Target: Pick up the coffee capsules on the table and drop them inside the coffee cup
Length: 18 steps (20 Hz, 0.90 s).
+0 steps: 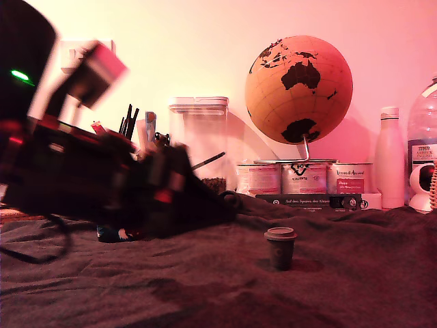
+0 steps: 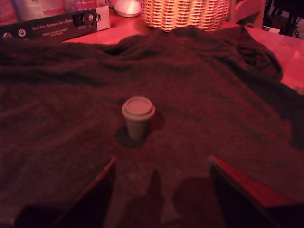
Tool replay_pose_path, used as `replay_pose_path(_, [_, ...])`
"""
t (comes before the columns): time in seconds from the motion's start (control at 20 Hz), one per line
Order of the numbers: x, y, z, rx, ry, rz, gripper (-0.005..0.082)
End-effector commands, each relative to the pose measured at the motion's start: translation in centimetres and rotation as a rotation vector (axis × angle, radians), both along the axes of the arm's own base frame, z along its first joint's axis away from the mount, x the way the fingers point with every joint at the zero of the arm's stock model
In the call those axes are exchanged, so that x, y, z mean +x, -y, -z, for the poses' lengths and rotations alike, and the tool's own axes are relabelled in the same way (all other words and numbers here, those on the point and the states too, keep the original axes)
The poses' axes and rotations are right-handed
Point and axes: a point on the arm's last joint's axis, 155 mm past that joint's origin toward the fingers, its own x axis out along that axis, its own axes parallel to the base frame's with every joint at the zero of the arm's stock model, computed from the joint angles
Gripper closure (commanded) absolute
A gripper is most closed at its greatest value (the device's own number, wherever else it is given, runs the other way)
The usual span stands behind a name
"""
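1. The grey-green miniature takeaway coffee cup stands with its pale flanged rim up on the dark cloth-draped table, casting a small shadow. It sits towards the middle of the exterior view, a little to its right.
2. The gripper has its two fingers spread wide, with nothing between them. In the wrist view the cup stands clear ahead of the fingertips, untouched and lined up roughly with the gap.
3. In the exterior view the arm is a dark blur filling the left side, low over the cloth, well apart from the cup.
4. The cloth is wrinkled and bunched at the far edge.
5. Behind it stand a cork globe, three pale-labelled tins, a clear canister, a white bottle and a woven basket. Everything is bathed in pink-red light.
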Motion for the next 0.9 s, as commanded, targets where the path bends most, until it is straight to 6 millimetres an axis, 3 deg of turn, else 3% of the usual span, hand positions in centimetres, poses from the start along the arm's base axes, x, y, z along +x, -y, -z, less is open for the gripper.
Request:
replay_pose_path(0.0, [0.2, 0.7, 0.0, 0.000, 0.010, 0.011, 0.0203])
replay_pose_path(0.3, [1.7, 2.4, -0.3, -0.010, 0.019, 0.011, 0.0203])
replay_pose_path(0.85, [3.9, 6.0, 2.0, 0.023, -0.007, 0.051, 0.0203])
